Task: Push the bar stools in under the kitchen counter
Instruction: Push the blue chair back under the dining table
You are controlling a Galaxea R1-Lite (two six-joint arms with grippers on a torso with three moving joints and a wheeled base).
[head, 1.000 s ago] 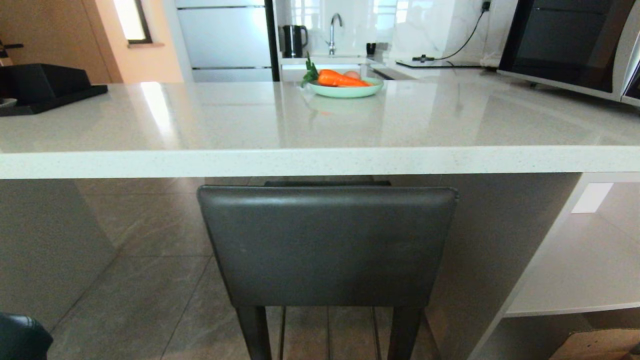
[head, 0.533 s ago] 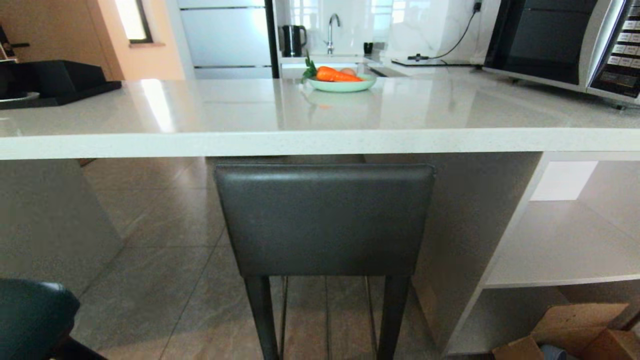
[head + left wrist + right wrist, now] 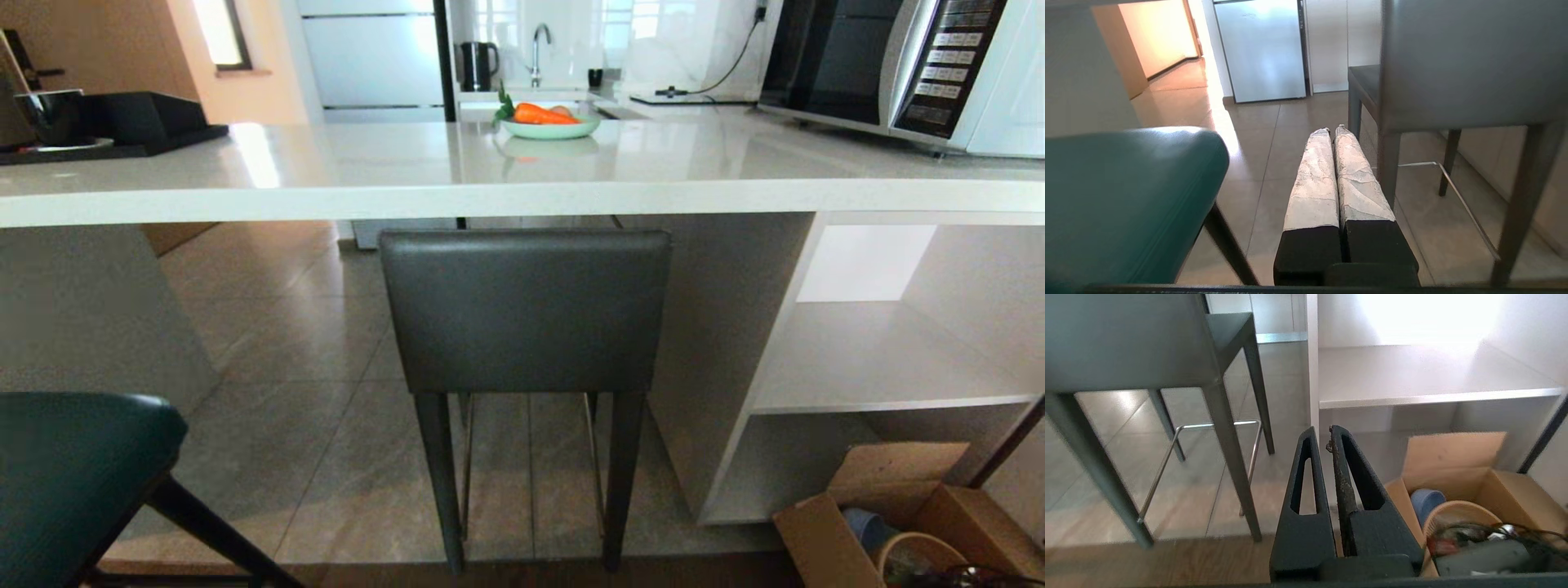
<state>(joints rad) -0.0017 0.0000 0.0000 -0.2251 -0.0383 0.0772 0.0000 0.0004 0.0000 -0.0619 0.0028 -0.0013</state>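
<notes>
- Kitchen with grey floor tiles (image 3: 269,408); the long kitchen counter (image 3: 522,200) spans the head view, its thick edge facing the camera.
- On the counter's far left stands a black tray (image 3: 155,131).
- Low on the left, the teal stool (image 3: 73,482) stands near the camera, out from under the counter.
- Left gripper (image 3: 1333,131) is clenched with nothing in it, its wrapped fingers (image 3: 1312,183) pressed together, pointing between the two stools and touching neither.
- At centre, the dark grey stool (image 3: 522,310) has its back just below the counter edge, its seat tucked under.
- Behind, a green plate of carrots (image 3: 549,124) rests on the counter.
- Right gripper (image 3: 1321,435) is also clenched and empty, just beside the grey stool's leg.
- On the right are white shelves (image 3: 882,359), a microwave (image 3: 890,69) and a cardboard box (image 3: 890,514).
</notes>
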